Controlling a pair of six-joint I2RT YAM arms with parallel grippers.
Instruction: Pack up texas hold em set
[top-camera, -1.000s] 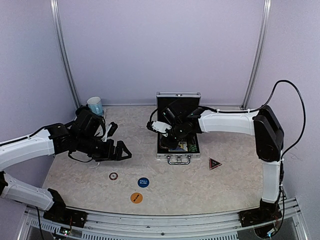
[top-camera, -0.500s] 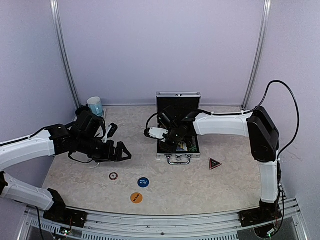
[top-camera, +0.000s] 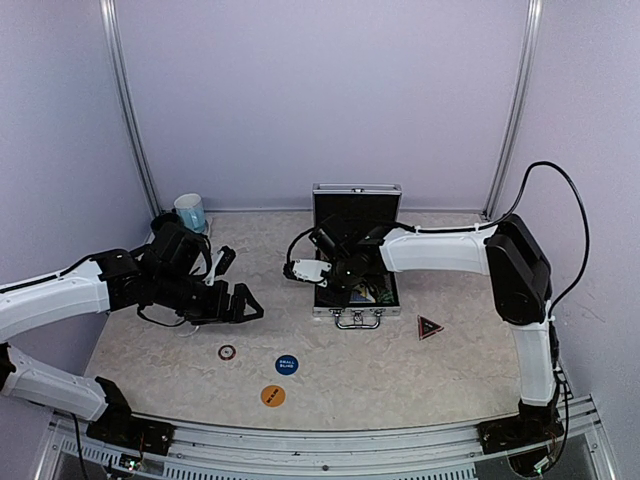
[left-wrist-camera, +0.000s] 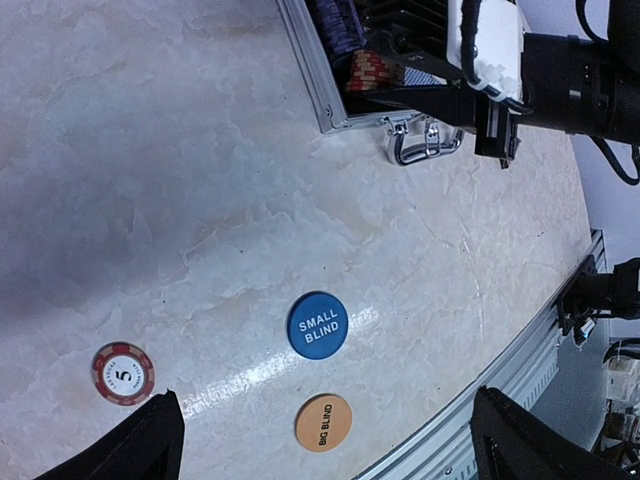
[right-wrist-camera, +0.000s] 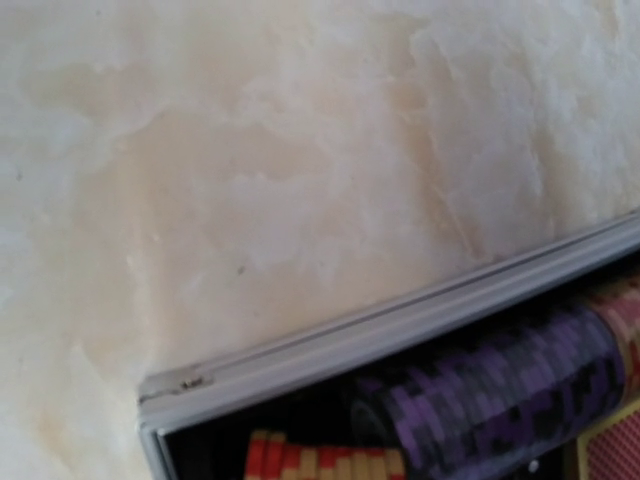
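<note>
The silver case (top-camera: 356, 296) lies open mid-table with its black lid upright; purple chips (right-wrist-camera: 500, 385) and red-and-yellow chips (right-wrist-camera: 325, 462) lie inside by a corner. My right gripper (top-camera: 312, 272) hovers over the case's left edge; its fingers stay hidden in the right wrist view. My left gripper (top-camera: 236, 282) hangs wide open and empty left of the case. In the left wrist view, its fingertips (left-wrist-camera: 150, 440) frame the orange button (left-wrist-camera: 323, 423), with the blue button (left-wrist-camera: 318, 325) and a red chip (left-wrist-camera: 123, 373) beyond. The dark triangular marker (top-camera: 430, 327) lies right of the case.
A light blue mug (top-camera: 190, 212) stands at the back left, with something dark beside it behind my left arm. The case's handle (left-wrist-camera: 425, 145) points toward the near edge. A metal rail (top-camera: 330, 440) runs along the table's front.
My right arm's wrist has dipped a little and turned slightly. The left arm and the loose pieces have not moved.
</note>
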